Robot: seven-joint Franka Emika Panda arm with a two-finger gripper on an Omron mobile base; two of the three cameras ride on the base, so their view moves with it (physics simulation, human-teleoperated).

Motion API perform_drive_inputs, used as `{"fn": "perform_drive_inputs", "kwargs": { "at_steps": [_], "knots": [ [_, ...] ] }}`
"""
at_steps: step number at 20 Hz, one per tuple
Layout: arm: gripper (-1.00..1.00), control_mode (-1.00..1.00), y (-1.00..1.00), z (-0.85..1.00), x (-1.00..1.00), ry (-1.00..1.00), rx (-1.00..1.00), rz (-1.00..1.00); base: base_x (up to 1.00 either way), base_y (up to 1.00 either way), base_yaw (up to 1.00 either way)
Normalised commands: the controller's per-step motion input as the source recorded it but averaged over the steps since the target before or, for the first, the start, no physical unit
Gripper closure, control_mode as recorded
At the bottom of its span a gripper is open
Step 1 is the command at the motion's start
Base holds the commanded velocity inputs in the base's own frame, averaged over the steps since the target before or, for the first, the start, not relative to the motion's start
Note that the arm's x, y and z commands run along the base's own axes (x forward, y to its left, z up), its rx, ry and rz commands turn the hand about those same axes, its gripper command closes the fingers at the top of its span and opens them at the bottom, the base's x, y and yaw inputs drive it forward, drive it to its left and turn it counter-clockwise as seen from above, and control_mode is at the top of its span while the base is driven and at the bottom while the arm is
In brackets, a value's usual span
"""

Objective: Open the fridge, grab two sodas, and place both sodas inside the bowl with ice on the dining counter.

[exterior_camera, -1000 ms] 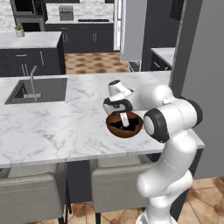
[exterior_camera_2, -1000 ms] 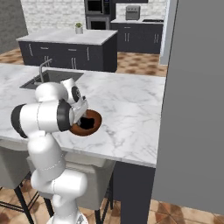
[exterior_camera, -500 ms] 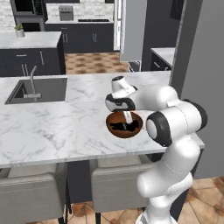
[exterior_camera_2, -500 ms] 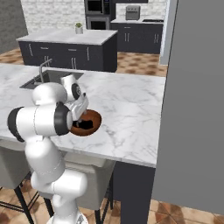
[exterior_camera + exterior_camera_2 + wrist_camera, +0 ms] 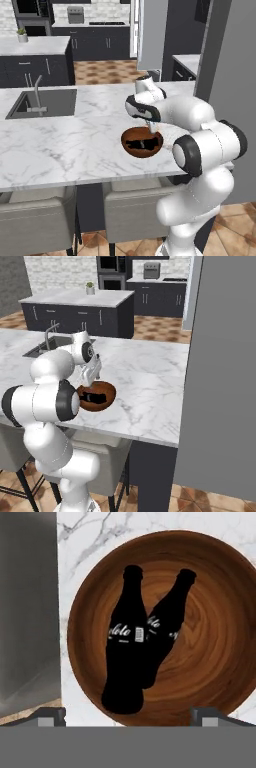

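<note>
1. Looking down along our hand, we see two near-black sodas (image 5: 127, 647) lying in the bowl (image 5: 220, 637), one overlapping the other, necks pointing away from our fingertips and splayed apart in a V.
2. Our gripper (image 5: 127, 716) hangs above the bowl with its fingers spread wide; one tip (image 5: 50, 716) shows at each lower corner of the hand view, with nothing between them and neither touching a bottle.
3. From the left base view, we find the reddish-brown bowl (image 5: 129, 137) resting on the white marble dining counter (image 5: 60, 140), near the counter's front edge, with the gripper (image 5: 151, 130) just above its rim.
4. From the right base view, the same bowl (image 5: 107, 391) sits beside our forearm, dark bottle shapes inside it, and the gripper (image 5: 93, 373) stands over it.
5. A sink (image 5: 42, 102) with a faucet is set into the counter, well apart from the bowl.
6. Grey stools (image 5: 37, 220) are tucked under the counter's front edge.
</note>
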Motion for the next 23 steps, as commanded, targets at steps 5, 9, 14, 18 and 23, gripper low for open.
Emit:
{"fn": "perform_drive_inputs", "kwargs": {
  "at_steps": [5, 9, 14, 18, 23],
  "knots": [
    [-1.00, -1.00, 0.00, 0.32, -0.60, 0.00, 0.03, 0.01, 0.00, 0.00, 0.00],
    [-1.00, -1.00, 0.00, 0.18, -0.91, 0.00, 0.04, 0.00, 0.00, 0.00, 0.00],
    [-1.00, -1.00, 0.00, 0.40, -0.87, -0.03, 0.06, 0.00, 0.00, 0.00, 0.00],
    [-1.00, -1.00, 0.00, 0.56, -0.76, -0.08, 0.04, 0.00, 0.00, 0.00, 0.00],
    [-1.00, -1.00, -0.06, 0.43, -0.69, -0.13, 0.04, 0.00, 0.00, 0.00, 0.00]
  ]
}}
